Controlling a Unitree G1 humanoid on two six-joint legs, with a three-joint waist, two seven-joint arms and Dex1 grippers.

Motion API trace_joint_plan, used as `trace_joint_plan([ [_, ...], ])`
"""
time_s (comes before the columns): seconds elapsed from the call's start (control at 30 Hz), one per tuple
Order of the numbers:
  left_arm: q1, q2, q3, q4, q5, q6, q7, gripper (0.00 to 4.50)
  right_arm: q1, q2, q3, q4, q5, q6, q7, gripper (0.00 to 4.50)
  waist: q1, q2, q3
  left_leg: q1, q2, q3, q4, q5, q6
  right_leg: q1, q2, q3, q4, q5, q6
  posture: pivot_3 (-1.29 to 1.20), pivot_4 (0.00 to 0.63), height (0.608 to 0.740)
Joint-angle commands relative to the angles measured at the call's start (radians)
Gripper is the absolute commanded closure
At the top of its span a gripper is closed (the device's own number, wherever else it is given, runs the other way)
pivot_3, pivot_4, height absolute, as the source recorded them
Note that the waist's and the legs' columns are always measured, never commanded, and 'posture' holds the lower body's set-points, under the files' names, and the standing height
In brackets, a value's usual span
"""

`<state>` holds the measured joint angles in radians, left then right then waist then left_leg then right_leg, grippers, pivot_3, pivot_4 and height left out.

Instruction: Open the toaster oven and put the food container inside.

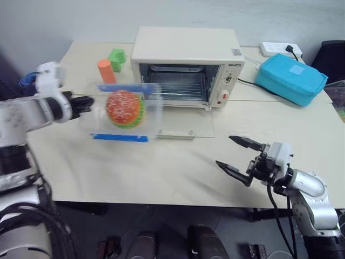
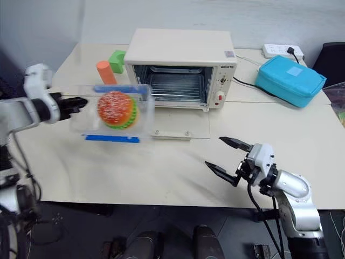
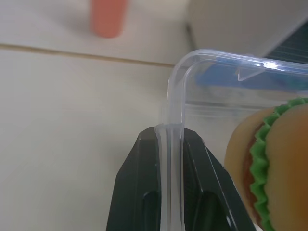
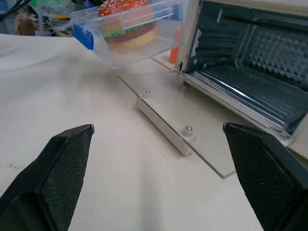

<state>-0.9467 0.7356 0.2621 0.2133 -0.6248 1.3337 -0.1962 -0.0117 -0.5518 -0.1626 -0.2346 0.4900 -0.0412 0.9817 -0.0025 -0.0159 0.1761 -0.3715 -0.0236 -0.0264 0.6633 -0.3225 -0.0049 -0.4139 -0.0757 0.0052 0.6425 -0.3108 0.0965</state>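
Table [image 1: 161, 172] cream, wide; grey wall [image 1: 64, 19] behind.

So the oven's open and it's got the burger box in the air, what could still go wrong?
The left gripper pinches only a thin edge of the food container, which hangs tilted, so it might slip or swing. The glass door lies flat in front of the toaster oven; the box could catch on it or on the opening's frame on the way in. The right gripper waits open, holding nothing.
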Motion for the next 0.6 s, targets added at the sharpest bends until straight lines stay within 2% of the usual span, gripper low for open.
trace_joint_plan([
  [0.03, -0.100, -0.065, -0.040, 0.036, 0.054, -0.010, 0.025, 4.33, 0.028, 0.002, -0.032, -0.074, 0.002, -0.011, -0.044, 0.00, -0.001, 0.000, 0.000, 0.000, 0.000, 0.000, 0.000, 0.000, 0.000, 0.000, 0.000, 0.000, 0.001, 0.000, 0.000, 0.00, 0.150, 0.740],
  [0.2, -0.170, -0.228, -0.057, 0.102, 0.104, -0.061, 0.060, 4.33, 0.080, 0.009, -0.038, -0.122, -0.004, -0.017, -0.091, 0.00, 0.002, 0.000, 0.000, 0.001, 0.002, 0.002, 0.001, 0.000, -0.001, -0.001, 0.002, 0.001, 0.001, 0.000, 0.000, 0.00, 0.150, 0.740],
  [0.3, -0.177, -0.283, -0.088, 0.121, 0.150, -0.112, 0.068, 4.33, 0.095, 0.014, -0.035, -0.142, -0.009, -0.017, -0.116, 0.00, 0.002, 0.000, 0.000, 0.001, 0.001, 0.002, 0.001, 0.000, -0.001, -0.001, 0.002, 0.001, 0.001, 0.000, 0.000, 0.00, 0.150, 0.740],
  [0.47, -0.210, -0.360, -0.061, 0.219, 0.217, -0.198, 0.138, 4.33, 0.106, 0.019, -0.026, -0.169, -0.010, -0.010, -0.148, 0.00, 0.005, 0.000, 0.001, 0.001, 0.002, 0.002, 0.001, 0.001, -0.001, -0.001, 0.002, 0.001, 0.000, 0.000, 0.000, 0.00, 0.150, 0.740],
  [0.5, -0.216, -0.367, -0.051, 0.234, 0.224, -0.214, 0.146, 3.61, 0.108, 0.020, -0.025, -0.172, -0.010, -0.010, -0.152, 0.00, 0.005, 0.000, 0.001, 0.001, 0.001, 0.002, 0.002, 0.001, -0.001, -0.001, 0.002, 0.001, -0.001, 0.000, 0.000, 0.00, 0.150, 0.740],
  [0.6, -0.225, -0.394, 0.003, 0.239, 0.201, -0.213, 0.156, 2.89, 0.117, 0.021, -0.027, -0.180, -0.009, -0.010, -0.164, 0.00, 0.004, 0.000, 0.001, 0.002, 0.002, 0.003, 0.001, 0.001, -0.001, -0.001, 0.002, 0.001, -0.001, 0.000, 0.000, 0.00, 0.150, 0.740],
])
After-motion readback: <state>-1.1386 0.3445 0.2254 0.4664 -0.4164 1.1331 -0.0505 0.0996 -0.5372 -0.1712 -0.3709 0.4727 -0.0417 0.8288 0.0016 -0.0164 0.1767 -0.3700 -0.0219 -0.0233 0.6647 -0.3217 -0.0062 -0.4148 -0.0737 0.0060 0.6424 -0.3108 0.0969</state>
